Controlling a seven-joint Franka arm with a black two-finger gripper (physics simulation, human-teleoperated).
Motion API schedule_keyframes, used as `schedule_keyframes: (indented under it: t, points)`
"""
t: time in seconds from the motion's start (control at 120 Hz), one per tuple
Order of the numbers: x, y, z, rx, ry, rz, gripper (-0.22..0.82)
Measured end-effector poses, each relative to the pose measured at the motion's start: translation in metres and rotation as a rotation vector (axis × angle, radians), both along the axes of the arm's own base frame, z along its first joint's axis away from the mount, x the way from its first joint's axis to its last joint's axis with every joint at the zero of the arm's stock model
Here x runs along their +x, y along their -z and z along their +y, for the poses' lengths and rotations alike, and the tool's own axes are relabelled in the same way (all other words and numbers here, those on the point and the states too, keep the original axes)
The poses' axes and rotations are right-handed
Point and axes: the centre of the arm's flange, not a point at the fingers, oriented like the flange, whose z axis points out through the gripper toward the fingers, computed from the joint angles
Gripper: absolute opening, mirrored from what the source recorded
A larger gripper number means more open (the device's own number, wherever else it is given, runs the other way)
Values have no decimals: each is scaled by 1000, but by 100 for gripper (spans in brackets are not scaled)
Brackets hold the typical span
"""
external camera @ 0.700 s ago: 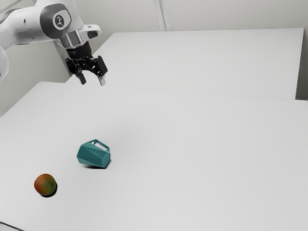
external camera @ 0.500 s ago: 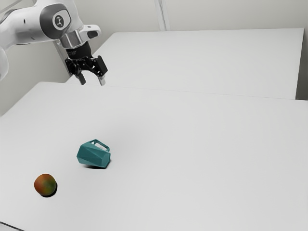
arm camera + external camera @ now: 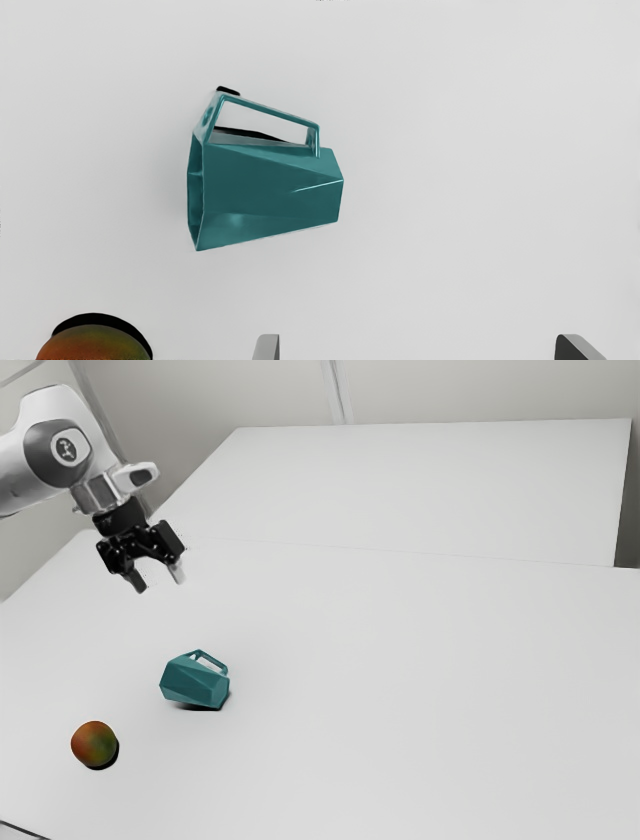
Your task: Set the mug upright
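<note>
While a round fruit is noted at the exterior view's lower left, the end effector is observed at upper left, opened and empty. Left of centre, the mug is found on its side; grasping, righting and release are judged outstanding.
</note>
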Motion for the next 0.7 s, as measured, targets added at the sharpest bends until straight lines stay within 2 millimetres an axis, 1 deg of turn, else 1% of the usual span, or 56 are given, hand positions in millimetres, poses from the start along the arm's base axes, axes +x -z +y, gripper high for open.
schedule_keyframes:
  t: [0.083, 0.183, 0.217, 0.25, 0.283, 0.35, 0.392, 0.475, 0.567, 0.625, 0.7]
  points:
    - [-8, 22, 62, -108, -100, -2, 60]
    - [-26, 51, 132, -225, -199, -13, 60]
    - [-33, 63, 152, -262, -223, -15, 60]
    - [-36, 75, 163, -296, -229, -18, 61]
    - [-33, 88, 161, -331, -211, -18, 61]
    - [-20, 114, 136, -401, -140, -15, 60]
    - [-14, 129, 128, -436, -111, -18, 60]
    - [-12, 156, 134, -484, -90, -33, 60]
    - [-12, 180, 140, -529, -74, -53, 60]
    - [-13, 192, 137, -559, -60, -67, 60]
    - [-20, 209, 129, -613, -56, -81, 60]
